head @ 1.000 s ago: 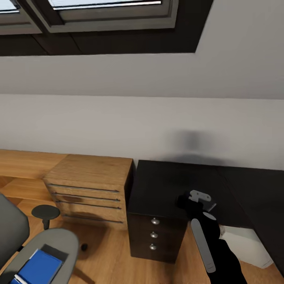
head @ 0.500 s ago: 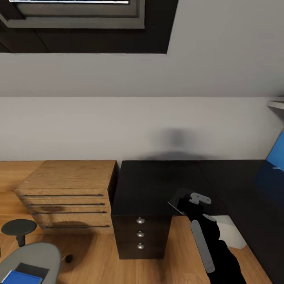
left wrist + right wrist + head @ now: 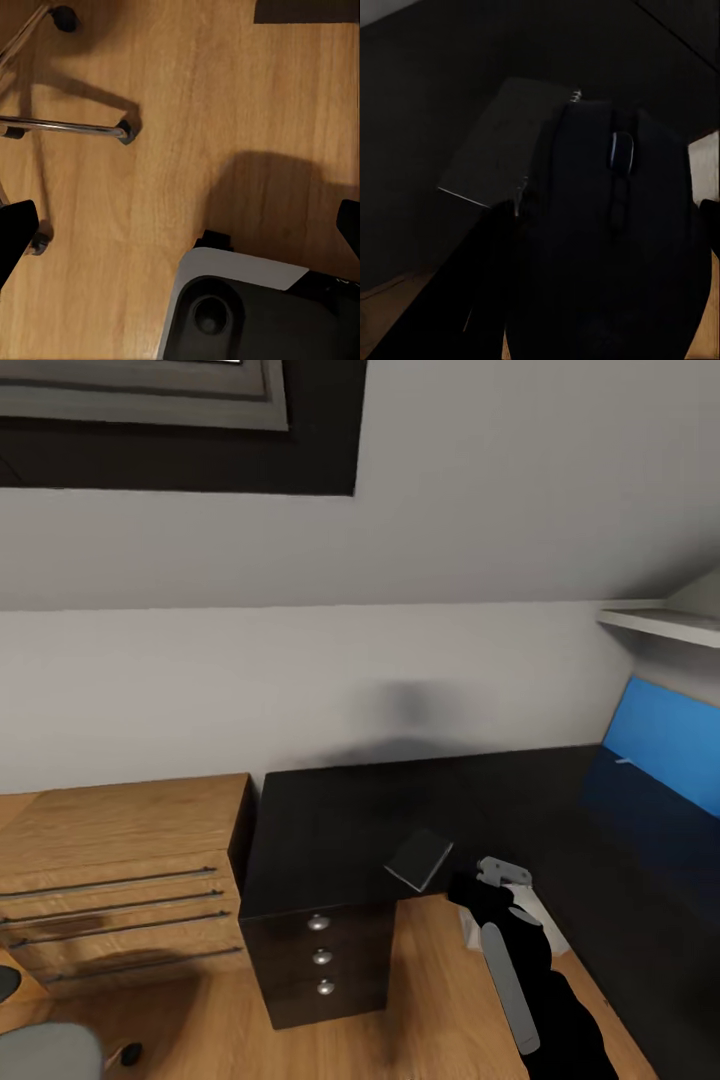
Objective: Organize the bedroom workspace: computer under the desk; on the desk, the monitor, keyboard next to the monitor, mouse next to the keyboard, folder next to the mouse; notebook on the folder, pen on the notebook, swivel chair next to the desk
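Grey wall ahead, dark window frame (image 3: 180,430) high up. Wood floor (image 3: 430,970) below. The black desk (image 3: 400,810) runs along the wall and turns toward the monitor (image 3: 665,745), whose blue screen stands well beyond our right gripper (image 3: 497,880) on that gripper's outer side. Under the desk's near end, a three-drawer pedestal (image 3: 320,955) with round knobs; beside it, away from the gripper, a wooden dresser (image 3: 120,860). A white shelf (image 3: 665,625) hangs above the monitor.

Our right gripper sits at the desk's front edge. In the right wrist view the dark mouse (image 3: 615,225) lies between its fingers, scroll wheel visible; we read it as clamped on the mouse. Just ahead of the gripper, a thin dark-grey slab (image 3: 420,858) lies flat on the desk near the edge; we cannot tell what it is. Pale computer case (image 3: 520,920) under the desk, partly behind the arm.

Left wrist view looks down on floor, chrome legs and casters of the swivel chair (image 3: 75,127), and the robot base (image 3: 247,307). Left gripper (image 3: 180,232) fingertips stand wide apart, holding nothing.
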`<state>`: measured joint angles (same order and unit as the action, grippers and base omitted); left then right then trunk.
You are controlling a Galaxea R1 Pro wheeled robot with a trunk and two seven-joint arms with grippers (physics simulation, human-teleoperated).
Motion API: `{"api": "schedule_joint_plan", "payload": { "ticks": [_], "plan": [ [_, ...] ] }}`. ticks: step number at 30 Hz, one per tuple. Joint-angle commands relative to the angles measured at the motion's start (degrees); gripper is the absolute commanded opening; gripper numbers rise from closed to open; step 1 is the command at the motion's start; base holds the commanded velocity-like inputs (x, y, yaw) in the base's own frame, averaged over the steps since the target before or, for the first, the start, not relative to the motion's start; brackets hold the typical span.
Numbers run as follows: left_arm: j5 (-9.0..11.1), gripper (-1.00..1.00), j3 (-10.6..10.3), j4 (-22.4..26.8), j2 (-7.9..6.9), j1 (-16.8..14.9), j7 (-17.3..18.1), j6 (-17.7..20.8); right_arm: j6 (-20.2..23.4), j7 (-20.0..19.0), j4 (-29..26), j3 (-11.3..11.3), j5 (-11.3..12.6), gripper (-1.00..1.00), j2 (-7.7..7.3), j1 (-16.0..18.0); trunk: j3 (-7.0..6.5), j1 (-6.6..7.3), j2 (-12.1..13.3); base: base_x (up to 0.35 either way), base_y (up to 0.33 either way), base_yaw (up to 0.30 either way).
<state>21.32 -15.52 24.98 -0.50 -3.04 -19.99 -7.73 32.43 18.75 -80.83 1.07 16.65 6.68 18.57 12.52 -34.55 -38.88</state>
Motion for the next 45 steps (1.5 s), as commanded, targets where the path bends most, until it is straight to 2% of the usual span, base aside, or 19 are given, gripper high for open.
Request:
{"api": "schedule_joint_plan", "payload": {
  "ticks": [1, 21, 22, 24, 25, 26, 28, 32, 37, 40, 45],
  "plan": [
    [0.6, 1.00, -0.5, 0.0, -0.04, 0.0, -0.4, -0.3, 0.1, 0.5, 0.0, 0.1, 0.7, -1.00, 0.00, 0.1, 0.09, -0.02, -0.1, 0.000, 0.000, -0.299],
    [0.6, 1.00, -0.5, 0.0, -0.09, 0.0, -0.4, -0.4, -2.2, 0.3, 0.2, 0.1, 0.6, -1.00, -0.12, 0.1, 0.09, -0.02, -0.1, 0.000, 0.000, -0.284],
    [0.6, 1.00, -0.5, 0.0, -0.03, 0.0, -0.4, -0.3, -7.6, 0.5, 7.2, 0.1, -1.6, -1.00, -0.61, 1.6, 0.09, -0.02, -0.1, 0.000, 0.000, -0.013],
    [0.6, 1.00, -0.5, 0.0, -0.03, 0.0, -0.4, -0.3, -9.0, 0.6, 11.3, -0.1, -2.9, -1.00, -1.80, 5.0, 0.09, -0.02, -0.1, 0.000, 0.000, -0.008],
    [0.6, 1.00, -0.5, 0.0, -0.03, 0.0, -0.4, -0.3, -9.9, 0.8, 14.9, -0.2, -3.4, -1.00, -2.95, 8.4, 0.09, -0.02, -0.1, 0.000, 0.000, -0.004],
    [0.6, 1.00, -0.5, 0.0, 0.32, 0.0, -0.4, -0.3, -20.9, 1.3, 46.4, -0.5, -4.1, -1.00, -9.38, 29.2, 0.09, -0.02, -0.1, 0.000, 0.000, 0.000],
    [0.6, 1.00, -0.6, 0.0, 0.54, 0.0, -0.4, -0.3, -31.5, 1.4, 63.6, -0.6, -4.0, -1.00, -11.39, 37.8, 0.09, -0.02, -0.1, 0.000, 0.000, 0.000],
    [0.6, 1.00, -0.6, 0.0, 0.72, 0.0, -0.4, -0.3, -38.1, 1.5, 72.9, -1.4, -3.6, -1.00, -12.34, 41.8, 0.09, -0.02, -0.1, 0.000, 0.000, 0.000],
    [0.6, 1.00, -0.6, 0.0, 0.77, 0.0, -0.5, -0.3, -39.9, 3.2, 75.6, -3.9, -0.9, -1.00, -12.61, 42.7, 0.09, -0.02, -0.1, 0.000, 0.000, 0.000],
    [0.6, 1.00, -0.6, 0.0, 0.77, 0.0, -0.5, -0.4, -40.1, 6.3, 78.0, -4.3, 3.0, -1.00, -12.61, 42.8, 0.09, -0.02, -0.1, 0.000, -0.098, 0.000],
    [0.7, 1.00, -0.6, 0.1, 0.78, 0.0, -0.6, -0.8, -40.1, 9.2, 78.9, -4.4, 4.5, -1.00, -12.73, 42.8, 0.09, -0.02, -0.1, 0.000, -0.263, 0.000]
  ]
}}
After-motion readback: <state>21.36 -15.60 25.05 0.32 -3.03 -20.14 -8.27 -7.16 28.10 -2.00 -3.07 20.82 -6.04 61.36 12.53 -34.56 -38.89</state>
